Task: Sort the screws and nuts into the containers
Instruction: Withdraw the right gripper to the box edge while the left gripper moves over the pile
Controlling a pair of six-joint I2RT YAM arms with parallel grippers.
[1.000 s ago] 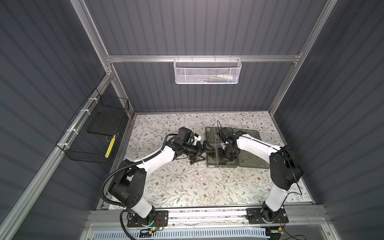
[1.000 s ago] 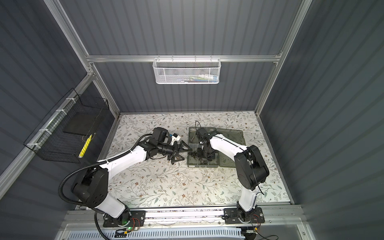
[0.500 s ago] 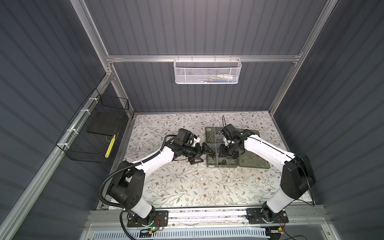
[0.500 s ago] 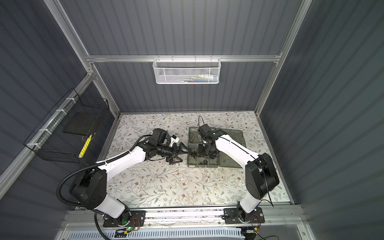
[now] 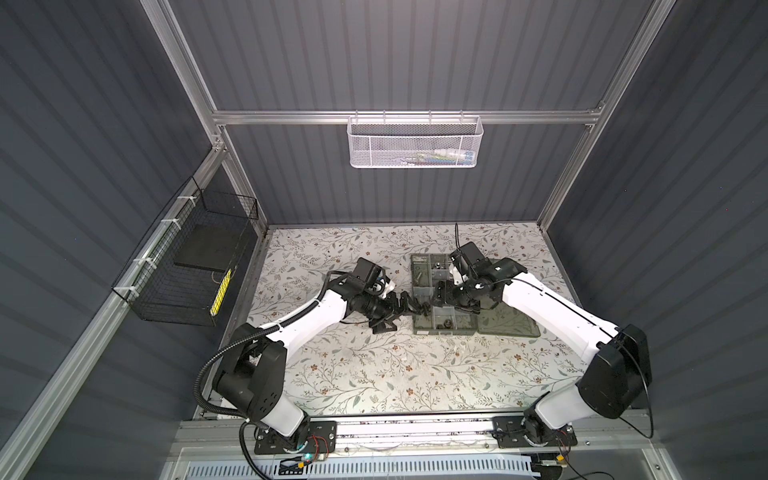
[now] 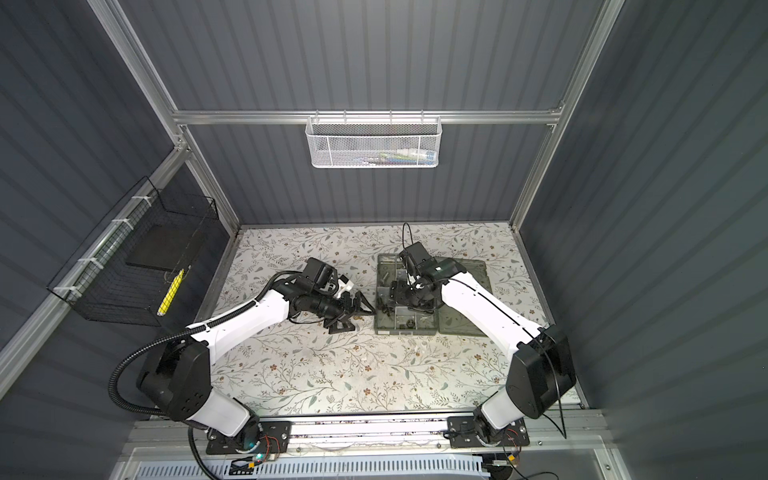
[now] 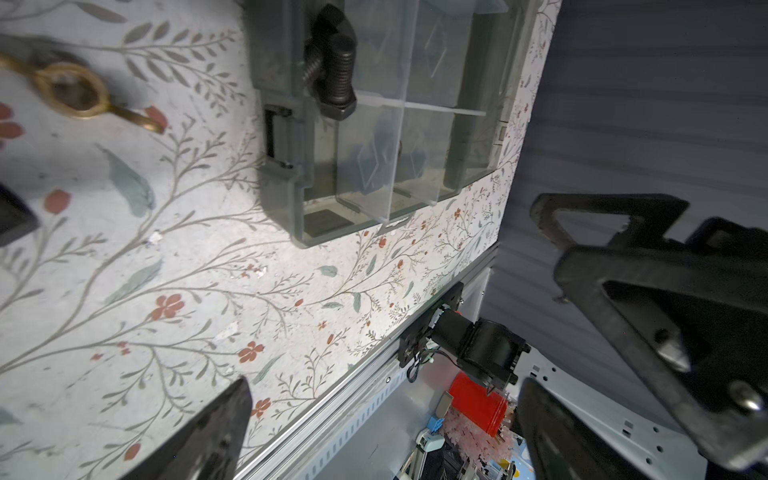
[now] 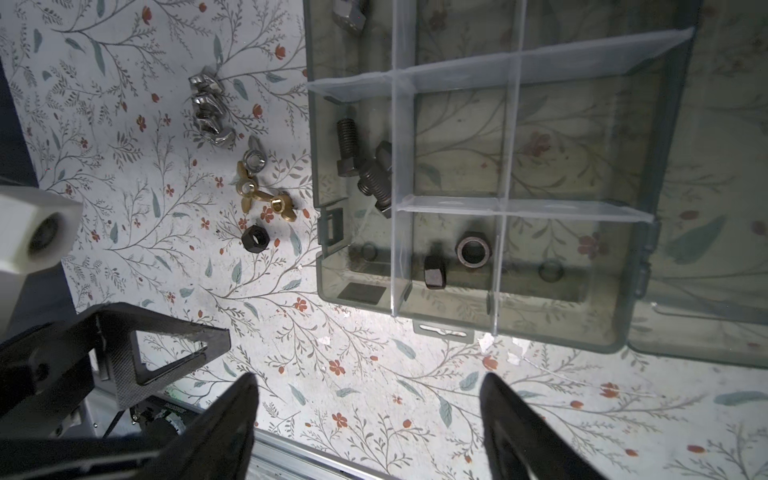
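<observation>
The right end effector (image 8: 370, 384) hangs over the organiser box (image 8: 623, 332), jaws apart and empty. The left end effector (image 5: 409, 309), also spread and empty, hovers just beside it. Already in compartments: black nuts (image 8: 434, 272), then black bolts (image 8: 374, 178). Left to sort on the table (image 8: 374, 415): one loose black nut (image 8: 254, 238), brass wing nuts (image 8: 259, 195), silver wing nuts (image 8: 208, 110).
</observation>
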